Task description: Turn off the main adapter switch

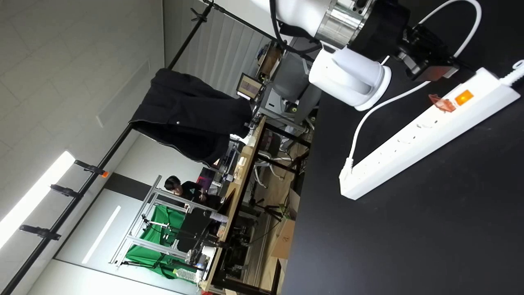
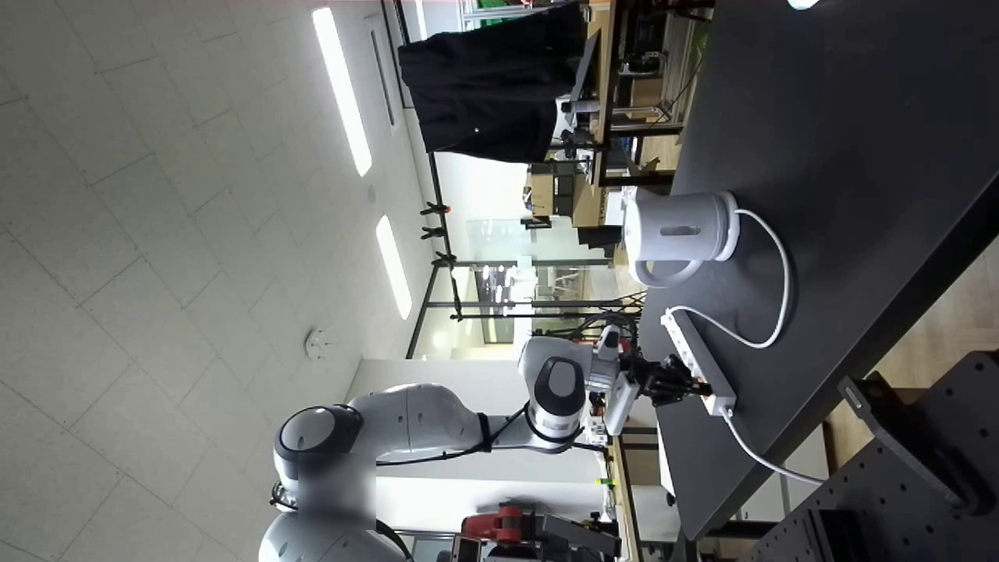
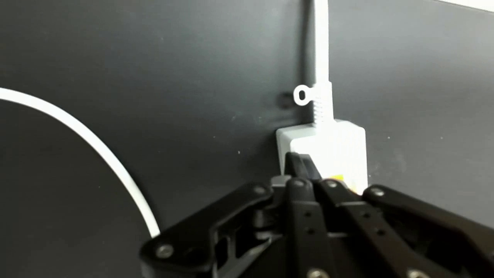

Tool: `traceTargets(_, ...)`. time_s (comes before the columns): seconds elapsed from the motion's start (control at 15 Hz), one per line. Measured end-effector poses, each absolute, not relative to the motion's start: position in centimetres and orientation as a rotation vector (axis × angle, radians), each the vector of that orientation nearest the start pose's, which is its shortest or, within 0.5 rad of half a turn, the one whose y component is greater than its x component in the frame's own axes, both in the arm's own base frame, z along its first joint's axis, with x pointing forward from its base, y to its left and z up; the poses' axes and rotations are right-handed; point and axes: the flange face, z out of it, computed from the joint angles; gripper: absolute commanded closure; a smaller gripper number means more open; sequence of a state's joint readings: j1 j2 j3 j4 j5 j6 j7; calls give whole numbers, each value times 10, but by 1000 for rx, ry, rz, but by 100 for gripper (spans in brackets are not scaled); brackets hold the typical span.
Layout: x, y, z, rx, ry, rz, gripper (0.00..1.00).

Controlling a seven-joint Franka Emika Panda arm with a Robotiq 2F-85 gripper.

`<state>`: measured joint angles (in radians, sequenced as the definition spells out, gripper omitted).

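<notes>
Looming low in the wrist view, my claw (image 3: 303,166) has its fingers pressed together, nothing gripped. Near their tips lies the white strip (image 1: 430,135); its switch (image 1: 464,97), apart from my tips, glows orange in an exterior view, so I take it to be on. It sits at the end facing the table (image 1: 389,246) edge where the cord (image 3: 322,46) runs off, closer to the table's corner than the kettle (image 2: 683,215), plugged in at the opposite end.

No hold is needed, I judge: a rocker wants a push, and my joined tips make a blunt poker. I expect smooth, hard plastic, stiff until it snaps over, and easy to skid off at a slant. Pressing straight down on the raised half should do; my fingers cover most of the switch in the wrist view, so I can't tell which half that is. The strip looks light and may slide or tip under an off-centre push. A reddish scrap (image 1: 442,103) beside the switch might catch a fingertip.
</notes>
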<state>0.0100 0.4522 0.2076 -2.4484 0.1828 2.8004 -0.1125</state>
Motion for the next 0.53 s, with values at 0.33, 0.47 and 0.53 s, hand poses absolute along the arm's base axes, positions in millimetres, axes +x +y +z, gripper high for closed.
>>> traceTargets(0.33,452,112,125,-3022,-381,132,100)
traceTargets(0.47,453,115,129,-3022,-400,120,100)
traceTargets(0.53,454,117,131,-3021,-404,113,100)
